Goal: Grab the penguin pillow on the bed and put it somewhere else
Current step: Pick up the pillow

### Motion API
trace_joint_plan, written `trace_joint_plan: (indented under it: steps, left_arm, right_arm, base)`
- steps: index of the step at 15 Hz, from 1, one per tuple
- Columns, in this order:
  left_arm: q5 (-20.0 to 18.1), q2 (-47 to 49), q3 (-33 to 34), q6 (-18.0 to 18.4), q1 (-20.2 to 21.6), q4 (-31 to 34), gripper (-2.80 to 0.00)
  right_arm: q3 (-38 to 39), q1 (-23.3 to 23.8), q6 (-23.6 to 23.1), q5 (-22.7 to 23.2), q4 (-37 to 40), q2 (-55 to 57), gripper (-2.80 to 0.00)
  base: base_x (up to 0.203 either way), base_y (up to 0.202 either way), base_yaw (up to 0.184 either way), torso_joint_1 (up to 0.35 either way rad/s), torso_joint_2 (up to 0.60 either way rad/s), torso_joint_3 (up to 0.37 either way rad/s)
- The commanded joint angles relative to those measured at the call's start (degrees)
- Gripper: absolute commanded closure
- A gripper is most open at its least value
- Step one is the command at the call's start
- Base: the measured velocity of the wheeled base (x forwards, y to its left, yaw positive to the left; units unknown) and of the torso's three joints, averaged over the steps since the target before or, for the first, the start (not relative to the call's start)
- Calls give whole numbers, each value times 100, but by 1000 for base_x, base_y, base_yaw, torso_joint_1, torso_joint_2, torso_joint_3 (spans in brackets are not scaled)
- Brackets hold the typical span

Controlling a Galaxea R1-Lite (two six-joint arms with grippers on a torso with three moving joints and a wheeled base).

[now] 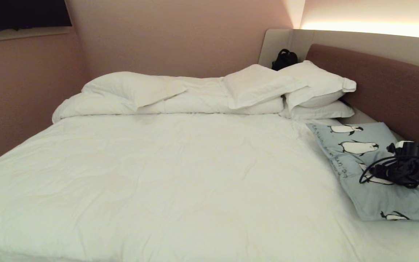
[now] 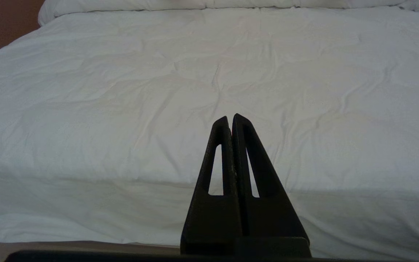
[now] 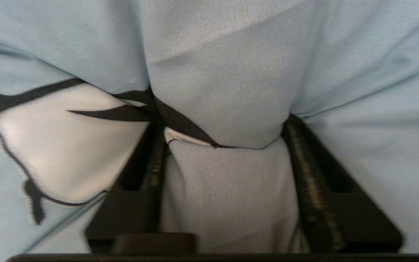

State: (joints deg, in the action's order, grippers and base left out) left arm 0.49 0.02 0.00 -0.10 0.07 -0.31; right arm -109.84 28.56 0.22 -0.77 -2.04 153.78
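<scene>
Right end effector (image 3: 220,145) was pressed down into the penguin pillow (image 1: 373,171), and its two fingers (image 3: 304,182) had a thick fold of the light blue cloth bunched between them. I judged this as a pinch on the pillow in progress: the fingers were partly apart because the stuffed fabric filled the whole gap, not because they were free. One printed penguin lay just beside the near finger, wrinkled by the squeeze.

I chose the soft middle of the pillow, I think, since a flat flanged edge gives little to hold, while a gathered fold can carry the weight without slipping.

Relative to the brown headboard (image 1: 387,83), the pillow lay just in front of it, on the bed (image 1: 180,174), at the robot's right side. The plain white pillows (image 1: 296,87) were stacked against the same headboard further along, apart from the penguin pillow, so they did not disturb the grasp. A small black object (image 1: 284,59) sat beyond the headboard's far end, behind those pillows; I could not tell what it was.

Left end effector (image 2: 231,120) had its fingers pressed together, holding nothing, parked at the bed's near edge, far from the headboard.
</scene>
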Motion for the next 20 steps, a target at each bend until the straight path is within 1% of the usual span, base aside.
trace_joint_plan:
  steps: [1, 3, 6, 9, 13, 17, 20]
  left_arm:
    - [4, -2, 0, 1, 1, -4, 0]
    - [4, -2, 0, -1, 7, -4, 0]
    - [4, -2, 0, 1, 1, -4, 0]
    - [4, -2, 0, 1, 1, -4, 0]
    - [4, -2, 0, 1, 5, -4, 0]
    - [4, -2, 0, 1, 1, -4, 0]
    - [4, -2, 0, -7, 1, -4, 0]
  right_arm:
    - [-11, 0, 13, -2, -25, -23, 0]
    - [-20, 0, 36, -2, -25, -139, 0]
    - [-19, -3, 248, 26, -12, -495, 0]
    - [-3, -8, 436, 314, 25, -949, 0]
    - [37, -23, 549, 436, 108, -1394, 0]
    - [31, -56, 1054, 1084, 682, -2151, 0]
    - [81, -119, 1404, 1435, 1109, -2814, 0]
  base:
    - [0, 0, 0, 0, 0, 0]
    - [0, 0, 0, 0, 0, 0]
    - [0, 0, 0, 0, 0, 0]
    - [0, 0, 0, 0, 0, 0]
    - [0, 0, 0, 0, 0, 0]
    - [0, 0, 0, 0, 0, 0]
    - [0, 0, 0, 0, 0, 0]
